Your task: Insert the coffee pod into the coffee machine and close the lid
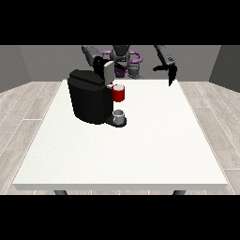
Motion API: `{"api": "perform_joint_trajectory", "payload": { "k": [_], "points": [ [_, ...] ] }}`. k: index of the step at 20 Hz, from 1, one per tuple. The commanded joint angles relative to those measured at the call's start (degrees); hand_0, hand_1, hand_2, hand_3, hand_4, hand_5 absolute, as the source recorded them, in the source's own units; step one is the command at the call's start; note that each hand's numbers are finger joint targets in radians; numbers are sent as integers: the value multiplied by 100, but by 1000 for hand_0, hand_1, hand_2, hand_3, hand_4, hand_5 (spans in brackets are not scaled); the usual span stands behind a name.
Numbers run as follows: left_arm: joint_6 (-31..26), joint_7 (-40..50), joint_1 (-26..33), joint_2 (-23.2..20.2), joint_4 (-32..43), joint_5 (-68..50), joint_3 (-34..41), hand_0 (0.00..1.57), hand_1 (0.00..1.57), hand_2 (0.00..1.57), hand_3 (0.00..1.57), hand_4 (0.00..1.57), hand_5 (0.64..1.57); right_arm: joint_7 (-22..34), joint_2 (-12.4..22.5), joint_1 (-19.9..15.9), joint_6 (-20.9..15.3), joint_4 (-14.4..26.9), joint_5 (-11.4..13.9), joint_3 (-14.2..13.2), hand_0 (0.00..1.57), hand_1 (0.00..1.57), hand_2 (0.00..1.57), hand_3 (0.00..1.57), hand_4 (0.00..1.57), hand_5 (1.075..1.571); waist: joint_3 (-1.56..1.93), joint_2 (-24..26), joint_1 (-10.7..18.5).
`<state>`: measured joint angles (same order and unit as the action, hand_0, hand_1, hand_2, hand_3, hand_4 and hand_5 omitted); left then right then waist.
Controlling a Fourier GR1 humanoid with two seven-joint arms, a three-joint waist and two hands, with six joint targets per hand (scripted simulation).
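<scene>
Robot hand at view's right [171, 71]: raised over the desk's far edge, fingers hanging straight, holding nothing.
Robot hand at view's left [100, 62]: behind the coffee machine's [88, 96] raised lid [108, 72], probably to shut it; fingers hidden, cannot tell.
Red thing at the machine [119, 93]: under the lid.
Grey thing [119, 115]: on the machine's base; maybe the pod, unclear.
Desk [140, 154]: machine towards its far left corner.

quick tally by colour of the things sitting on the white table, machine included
black: 1, the coffee machine
red: 1, a red thing at the machine
grey: 1, a grey thing on the machine's base; I cannot tell if it is the pod
total: 3, on the table
</scene>
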<state>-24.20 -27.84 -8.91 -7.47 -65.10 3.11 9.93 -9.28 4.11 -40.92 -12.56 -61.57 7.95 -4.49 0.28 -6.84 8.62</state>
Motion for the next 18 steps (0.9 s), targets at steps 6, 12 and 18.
{"api": "perform_joint_trajectory", "payload": {
  "k": [6, 12, 18],
  "points": [
    [-293, -120, -541, -175, 339, -161, 76, 0, 0, 0, 0, 394, 1571, 593, -209, -835, -461, 21, 673, 597, 0, 0, 0, 0, 391, 1571, -39, -436, 461],
    [-310, 412, -788, -176, 301, -311, 93, 0, 0, 0, 0, 366, 1571, 696, -75, -1413, -317, 272, 846, 626, 0, 0, 0, 0, 383, 1571, -29, -317, 596],
    [-197, 28, -576, -204, 628, -202, 117, 0, 0, 0, 0, 363, 1571, 369, -402, -1285, -137, 353, 752, 901, 0, 0, 0, 0, 385, 1571, -30, -164, 293]
  ]
}}
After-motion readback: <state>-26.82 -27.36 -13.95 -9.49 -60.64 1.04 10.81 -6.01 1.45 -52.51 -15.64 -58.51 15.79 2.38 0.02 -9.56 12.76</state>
